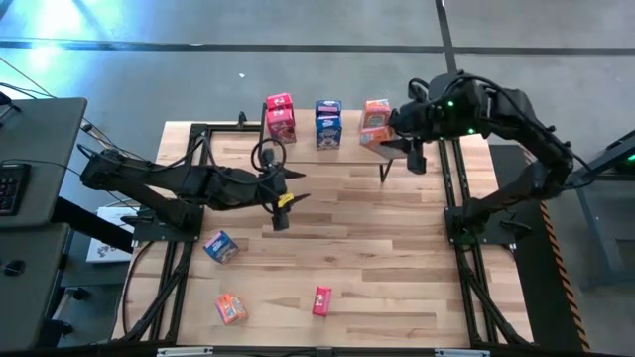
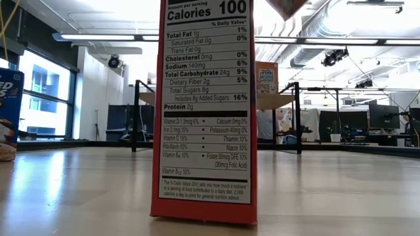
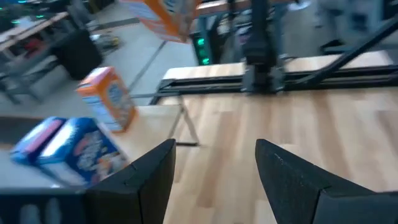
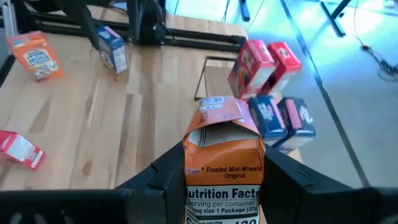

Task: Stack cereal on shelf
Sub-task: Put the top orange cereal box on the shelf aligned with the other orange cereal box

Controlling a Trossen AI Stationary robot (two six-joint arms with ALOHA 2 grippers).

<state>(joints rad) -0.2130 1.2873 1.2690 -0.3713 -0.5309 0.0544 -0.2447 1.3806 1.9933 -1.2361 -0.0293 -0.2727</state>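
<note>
Now orange cereal box (image 4: 224, 168) clamped between right fingers (image 4: 289, 186), above shelf (image 1: 397, 147).

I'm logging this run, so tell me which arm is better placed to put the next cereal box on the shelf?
Right. Its gripper already holds an orange cereal box above the shelf, while the left gripper hovers open and empty over the table.

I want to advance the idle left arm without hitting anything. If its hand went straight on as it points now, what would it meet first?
Probably nothing soon: the open left hand faces bare table, with the right arm's base farther on. The shelf and its orange box sit off to one side. Depth is unclear.
</note>
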